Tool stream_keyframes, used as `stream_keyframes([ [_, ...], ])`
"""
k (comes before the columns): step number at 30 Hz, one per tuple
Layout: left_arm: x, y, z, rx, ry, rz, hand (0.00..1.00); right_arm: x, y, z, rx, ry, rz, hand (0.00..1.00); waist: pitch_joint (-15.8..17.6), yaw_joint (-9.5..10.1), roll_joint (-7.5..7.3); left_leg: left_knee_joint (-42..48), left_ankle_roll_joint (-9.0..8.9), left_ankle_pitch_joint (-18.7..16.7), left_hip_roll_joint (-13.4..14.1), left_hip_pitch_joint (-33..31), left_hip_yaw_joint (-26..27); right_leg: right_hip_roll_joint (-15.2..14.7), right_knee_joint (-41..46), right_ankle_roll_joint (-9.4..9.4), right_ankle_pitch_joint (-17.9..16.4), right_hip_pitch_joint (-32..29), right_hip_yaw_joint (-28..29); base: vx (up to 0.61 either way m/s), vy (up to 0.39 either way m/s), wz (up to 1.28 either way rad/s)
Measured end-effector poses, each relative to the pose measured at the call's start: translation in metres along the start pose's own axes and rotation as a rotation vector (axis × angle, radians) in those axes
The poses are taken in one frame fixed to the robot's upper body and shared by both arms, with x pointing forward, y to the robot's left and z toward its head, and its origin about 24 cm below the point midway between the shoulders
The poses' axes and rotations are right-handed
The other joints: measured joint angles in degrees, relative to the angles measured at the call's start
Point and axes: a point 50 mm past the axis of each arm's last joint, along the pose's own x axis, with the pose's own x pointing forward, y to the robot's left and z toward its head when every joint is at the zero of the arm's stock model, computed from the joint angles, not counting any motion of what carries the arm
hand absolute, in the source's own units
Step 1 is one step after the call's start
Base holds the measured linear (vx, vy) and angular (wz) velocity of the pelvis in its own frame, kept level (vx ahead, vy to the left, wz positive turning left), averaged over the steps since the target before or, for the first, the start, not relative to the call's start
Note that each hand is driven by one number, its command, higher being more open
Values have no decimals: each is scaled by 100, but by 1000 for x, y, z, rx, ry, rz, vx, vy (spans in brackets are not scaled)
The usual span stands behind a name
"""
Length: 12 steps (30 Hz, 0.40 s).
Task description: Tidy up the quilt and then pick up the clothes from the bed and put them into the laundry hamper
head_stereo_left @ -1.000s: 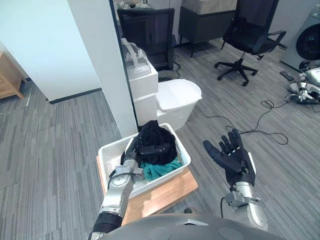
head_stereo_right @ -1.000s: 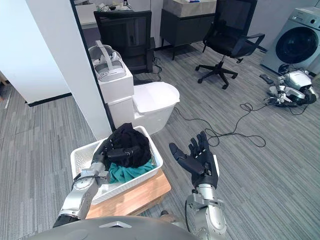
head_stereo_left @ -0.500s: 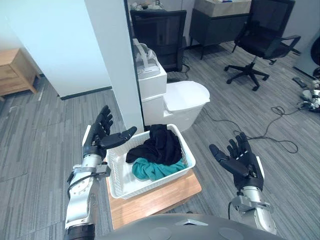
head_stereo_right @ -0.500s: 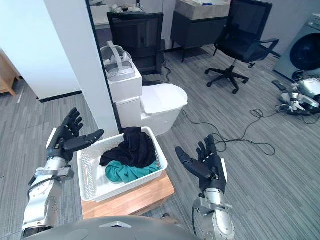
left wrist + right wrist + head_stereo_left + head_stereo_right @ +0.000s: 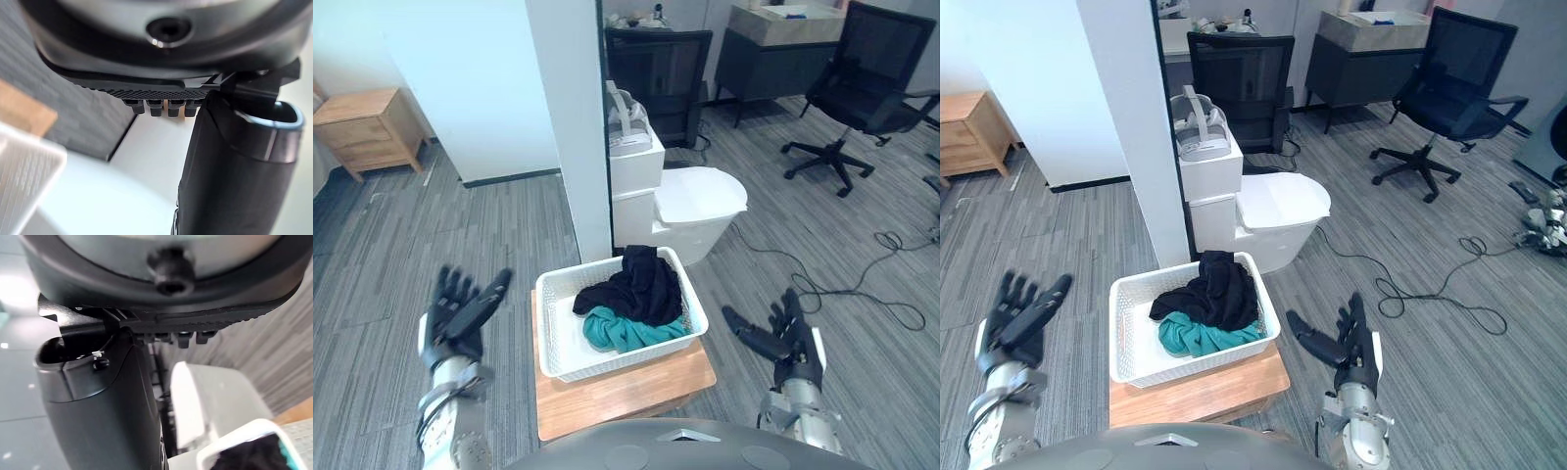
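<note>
While my left hand [image 5: 458, 318] and right hand [image 5: 791, 343] hover empty, fingers spread, off the left and right edges of the table [image 5: 626, 392], the clothes [image 5: 636, 291] lie heaped in the hamper [image 5: 551, 338]; they look soft and light, so I'd pinch a raised fold.

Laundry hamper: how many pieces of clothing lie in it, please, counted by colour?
Black garment: 1
Teal garment: 1
Total in the white laundry hamper: 2, counting the black heap as one piece; I cannot tell if it is more.
</note>
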Motion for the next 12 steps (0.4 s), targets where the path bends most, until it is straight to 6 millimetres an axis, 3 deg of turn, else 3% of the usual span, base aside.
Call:
stream_keyframes([
  [3, -7, 45, -20, 8, 62, 238, 100, 5, -3, -34, -21, 156, -44, 100, -7, 71, -29, -195, 2, 125, -31, 6, -140, -1, -1, 4, -32, 21, -146, 2, -33, 29],
  [5, -23, 75, -50, 64, 192, 377, 100, 4, -6, -58, -44, 276, -66, 100, -11, 225, -50, -332, -17, 250, -108, 24, -297, -56, 5, 19, -88, 73, -327, 19, -6, 37],
  [8, -47, 98, -81, 122, 363, 467, 100, 6, -3, -74, -66, 371, -44, 100, 15, 383, -42, -361, 0, 250, -179, 38, -484, -148, 19, 75, -164, 199, -489, 10, 20, 36],
  [12, -70, 109, -107, 110, 501, 482, 100, 15, 9, -82, -57, 428, 4, 100, 22, 484, -92, -366, 9, 242, -197, 78, -515, -173, 62, 59, -218, 232, -560, -8, 4, 7],
])
